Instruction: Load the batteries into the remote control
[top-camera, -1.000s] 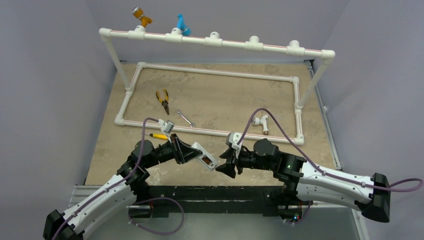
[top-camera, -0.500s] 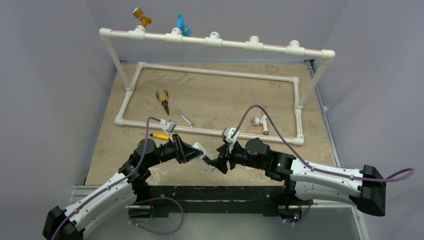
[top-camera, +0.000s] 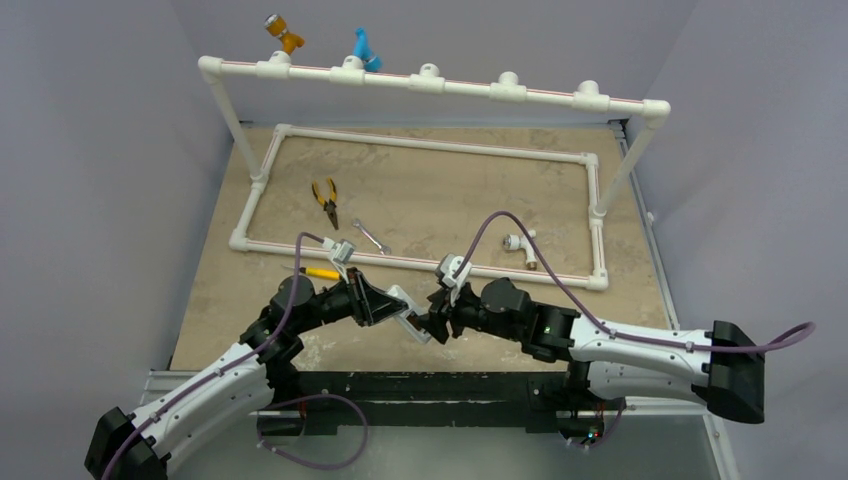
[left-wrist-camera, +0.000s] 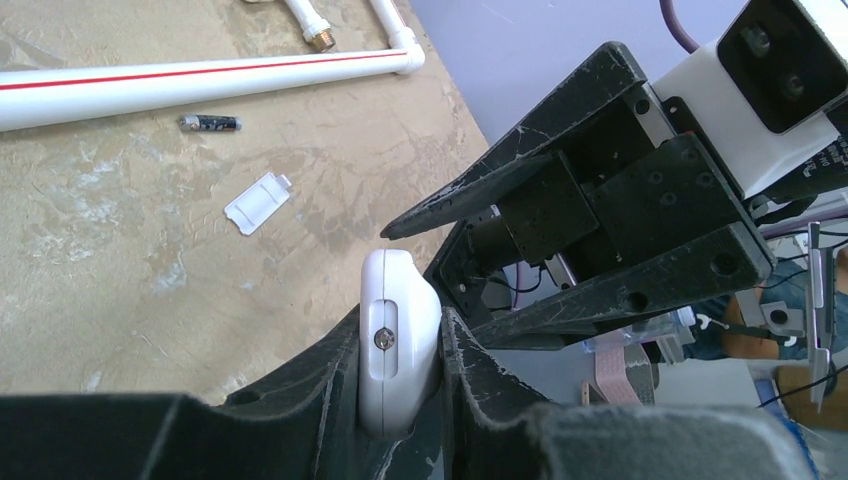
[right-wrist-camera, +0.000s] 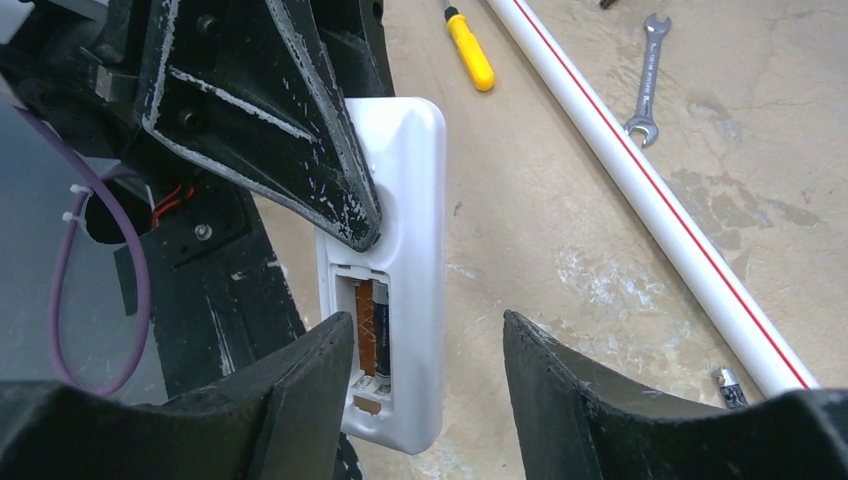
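Top view: near the table's (top-camera: 220, 300) front edge, the left gripper (top-camera: 393, 310) clamps the remote control (top-camera: 402, 297) above the surface, and the right gripper (top-camera: 432, 322) meets it head-on. Left wrist: a loose battery (left-wrist-camera: 210, 123) and a cover piece (left-wrist-camera: 257, 203) lie on bare tabletop beside a white pipe (left-wrist-camera: 200, 80). Right wrist: the right jaws stand spread astride the remote's open compartment with a loaded battery (right-wrist-camera: 381, 335) inside and a gap along one edge.

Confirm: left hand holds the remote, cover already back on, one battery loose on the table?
Not quite. The cover is off, lying on the table in the left wrist view. The left hand does hold the remote, and one battery lies loose on the table.
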